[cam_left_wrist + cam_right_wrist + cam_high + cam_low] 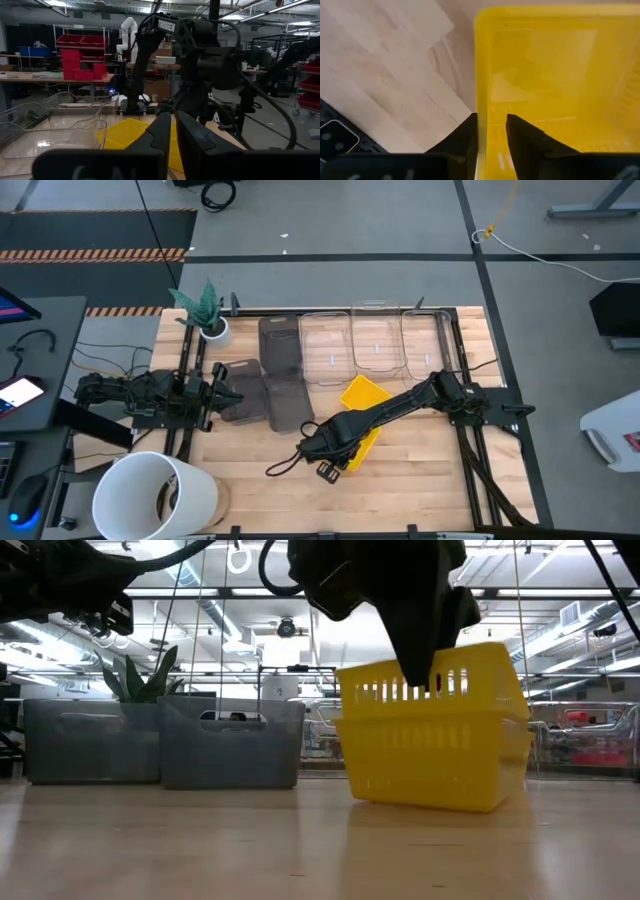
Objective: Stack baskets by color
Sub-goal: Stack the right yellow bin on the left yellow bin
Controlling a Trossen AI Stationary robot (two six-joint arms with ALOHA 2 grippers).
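Yellow basket [555,75] rim between right claw [492,131] fingers

Wooden table [420,470], pale planks. Small white plant pot [214,331] holding a green spiky plant [201,302], near table's far left corner. Big white round bucket [155,498] at near left edge. Phone [20,392], lit screen, on dark side desk [45,340]. Red bins [80,60] on shelving in room behind.

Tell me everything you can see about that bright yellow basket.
The yellow basket is shiny plastic, rectangular with rounded corners and slotted walls. It appears to be nested yellow baskets, the upper one tilted. The stack sits on the wooden table, right of the grey baskets. The right end effector straddles one wall at its rim.
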